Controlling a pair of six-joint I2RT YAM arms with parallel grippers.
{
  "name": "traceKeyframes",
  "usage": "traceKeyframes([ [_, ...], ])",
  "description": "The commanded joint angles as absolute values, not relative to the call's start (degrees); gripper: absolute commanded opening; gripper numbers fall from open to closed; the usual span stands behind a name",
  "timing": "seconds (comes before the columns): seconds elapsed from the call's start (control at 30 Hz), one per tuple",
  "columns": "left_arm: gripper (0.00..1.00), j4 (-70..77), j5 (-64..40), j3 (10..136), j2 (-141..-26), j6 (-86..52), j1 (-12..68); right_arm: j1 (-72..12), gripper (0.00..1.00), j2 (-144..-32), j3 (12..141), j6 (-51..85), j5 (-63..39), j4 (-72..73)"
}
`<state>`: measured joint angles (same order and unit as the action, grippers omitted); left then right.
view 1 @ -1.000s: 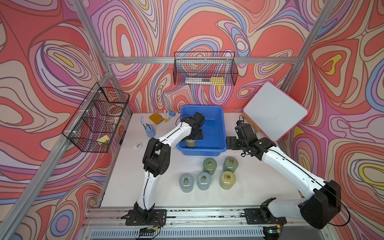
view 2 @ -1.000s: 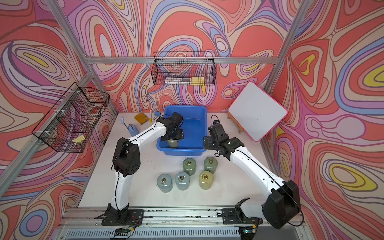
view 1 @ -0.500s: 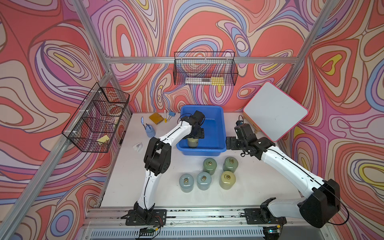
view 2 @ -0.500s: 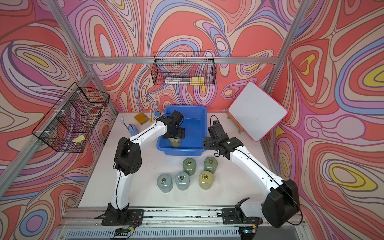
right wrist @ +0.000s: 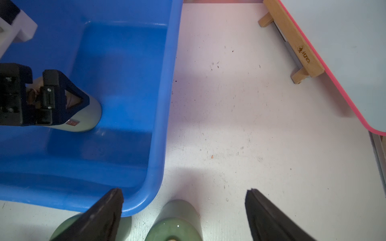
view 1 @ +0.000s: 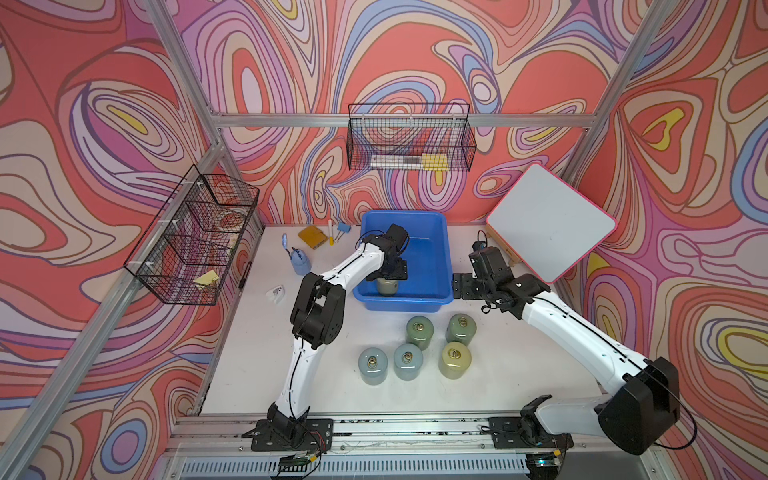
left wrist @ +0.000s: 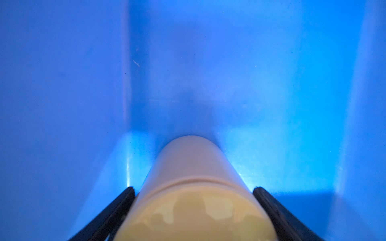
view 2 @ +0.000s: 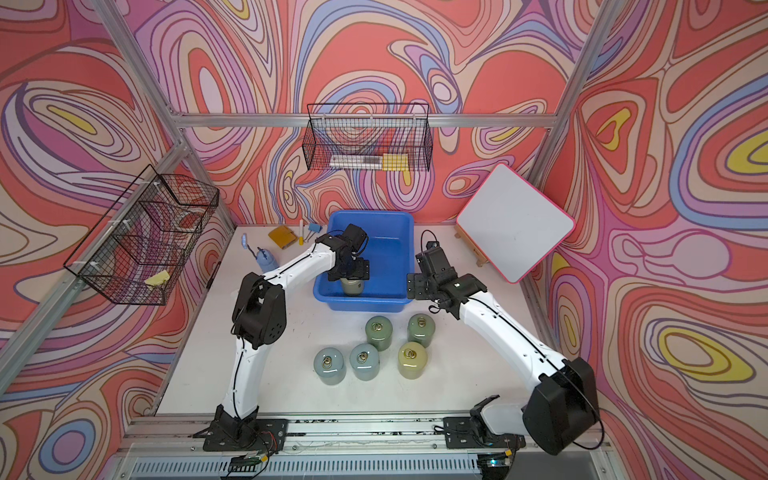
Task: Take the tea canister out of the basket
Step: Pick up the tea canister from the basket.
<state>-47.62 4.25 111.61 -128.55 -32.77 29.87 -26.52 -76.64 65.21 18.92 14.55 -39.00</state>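
The white tabletop (view 1: 519, 353) carries everything. At its far right corner a whiteboard (view 1: 548, 224) with a pink edge leans tilted on a wooden stand. The blue basket (view 1: 428, 253) stands at the far middle of the tabletop, and both top views show it (view 2: 390, 257). In front of it, on the bare tabletop, five other canisters (view 1: 408, 360) stand upright in a loose group, each with a ring on its lid.

The tea canister (view 1: 387, 286) is inside the basket, upright on the floor of it, in the near left corner. The left pincer (left wrist: 193, 188) reaches down into the basket, with one jaw on each side of the tea canister (left wrist: 192, 162), very close to its sides. Whether the jaws already press on it or only stand beside it, I cannot tell.

The right pincer (right wrist: 183, 192) is released, its jaws standing wide apart. It hangs outside the basket, just beside the near right corner, above the tabletop.
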Motion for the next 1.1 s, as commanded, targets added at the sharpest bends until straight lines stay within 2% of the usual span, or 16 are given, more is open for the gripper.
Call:
traceKeyframes([
  [0.0, 0.89, -46.1, 2.72, 112.5, -129.68, -31.94, 29.01, -26.16, 0.94, -76.43, 64.42, 18.94, 14.7, -38.81],
  [0.2, 0.86, -44.94, 1.94, 111.73, -129.55, -31.86, 28.61, -26.11, 0.94, -76.82, 64.16, 19.16, 14.41, -38.81],
  [0.3, 0.72, -44.12, 0.24, 111.71, -129.57, -31.23, 28.49, -26.15, 0.94, -76.9, 64.25, 19.2, 14.39, -38.81],
  [0.37, 0.7, -44.38, -0.21, 111.8, -129.34, -31.42, 28.53, -26.14, 0.94, -76.75, 64.12, 19.38, 14.4, -38.86],
  [0.47, 0.6, -44.12, -1.15, 111.41, -128.7, -31.38, 28.54, -26.13, 0.93, -76.63, 63.9, 19.5, 14.47, -38.93],
  [0.7, 0.3, -44.03, -2.82, 111.11, -126.04, -30.41, 28.65, -26.11, 0.94, -76.03, 64.41, 19.6, 14.77, -39.6],
  [1.07, 0.24, -45.12, -0.62, 111.68, -117.96, -28.34, 30.16, -26.12, 0.93, -74.71, 63.72, 19.67, 15.38, -39.72],
])
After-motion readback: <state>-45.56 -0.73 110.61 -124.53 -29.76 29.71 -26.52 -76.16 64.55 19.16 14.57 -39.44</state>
